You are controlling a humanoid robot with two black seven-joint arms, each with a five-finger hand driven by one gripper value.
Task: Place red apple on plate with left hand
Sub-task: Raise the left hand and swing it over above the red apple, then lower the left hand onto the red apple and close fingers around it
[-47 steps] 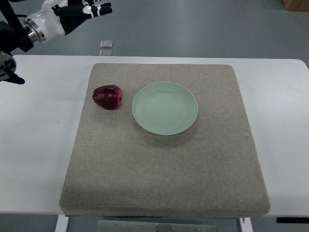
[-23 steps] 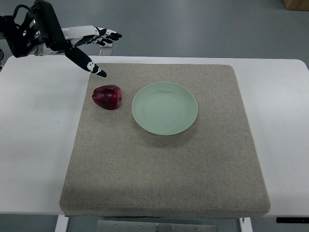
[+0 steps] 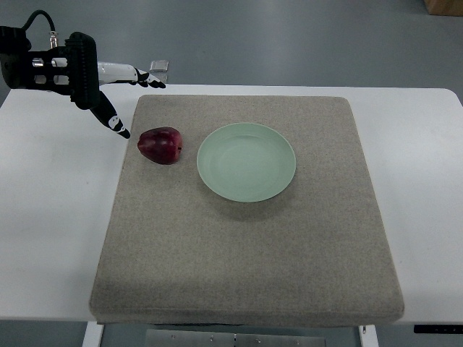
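While the red apple [image 3: 160, 145] lies on the left part of the grey felt mat [image 3: 246, 275], the left hand [image 3: 108, 87] hangs over the far left corner of the white desk [image 3: 51, 217], holding nothing. Its arm comes in from the left edge of the picture as a black block with a cable looping up behind it. The fingers [image 3: 137, 74] are spread: several white, black-tipped ones stretch to the right along the far edge of the mat, and one separate digit points down and toward the apple, its dark tip just left of the fruit but apart from it.

The apple is dark red, resting on its side on the mat, with its stem hollow turned to the right. Just to its right, near but not touching, sits the pale green plate [image 3: 278, 141], round and shallow, with nothing on it, at about the middle of the mat's far half. The mat covers most of the desk, whose white top shows as bare strips on the left and right. Beyond the far edge of the desk is a grey floor, where a small pale square object [image 3: 159, 66] lies close behind the fingers. A brown box corner [image 3: 445, 6] shows at the far right.
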